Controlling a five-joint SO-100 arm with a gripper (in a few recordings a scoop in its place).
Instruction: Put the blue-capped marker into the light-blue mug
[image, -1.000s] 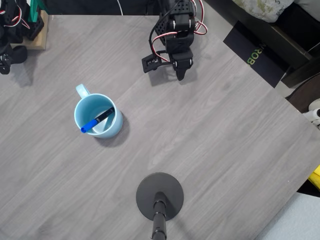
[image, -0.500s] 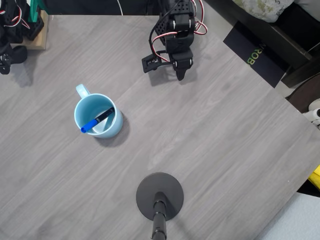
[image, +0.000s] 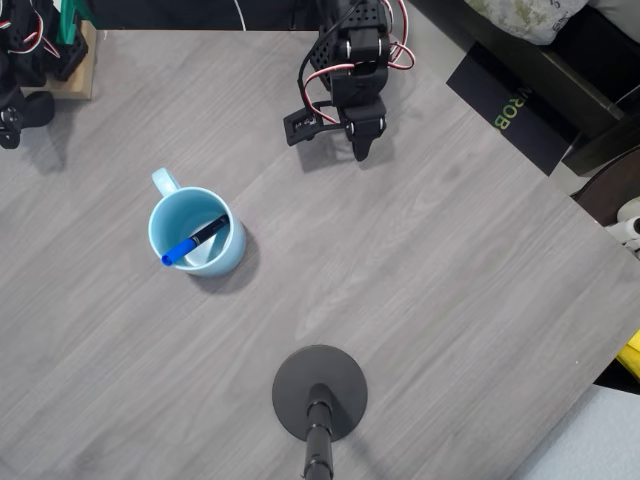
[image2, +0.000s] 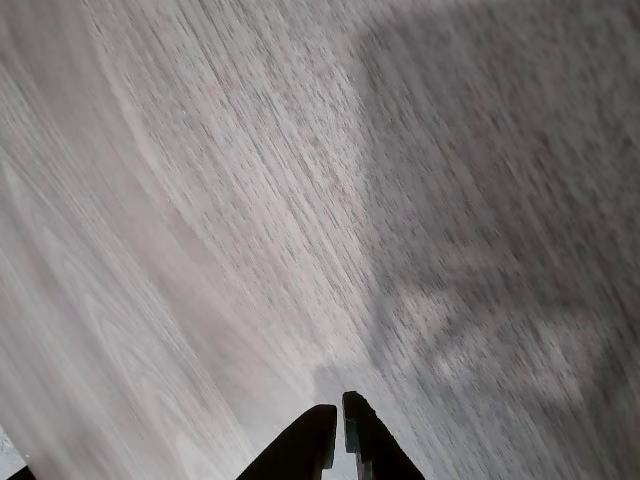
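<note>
Okay, from my seat at the controls, the overhead view gives me the short black-barrelled marker with the bright blue cap (image: 194, 241) lying tilted inside the round pale sky-blue ceramic mug (image: 226, 258), blue cap low against the rim at the picture's lower left, black end up toward the right. That mug sits on the grey wood-grain table (image: 430, 280), its small loop handle pointing to the upper left. My black two-finger gripper (image: 360, 150) is well apart from it, up near the table's far edge beside the arm's red and white wires. On the wrist view the gripper (image2: 337, 420) has its two dark fingertips (image2: 312, 425) pressed almost together with nothing between them, bare table beneath. A round black stand base (image: 320, 392) sits near the bottom edge.
</note>
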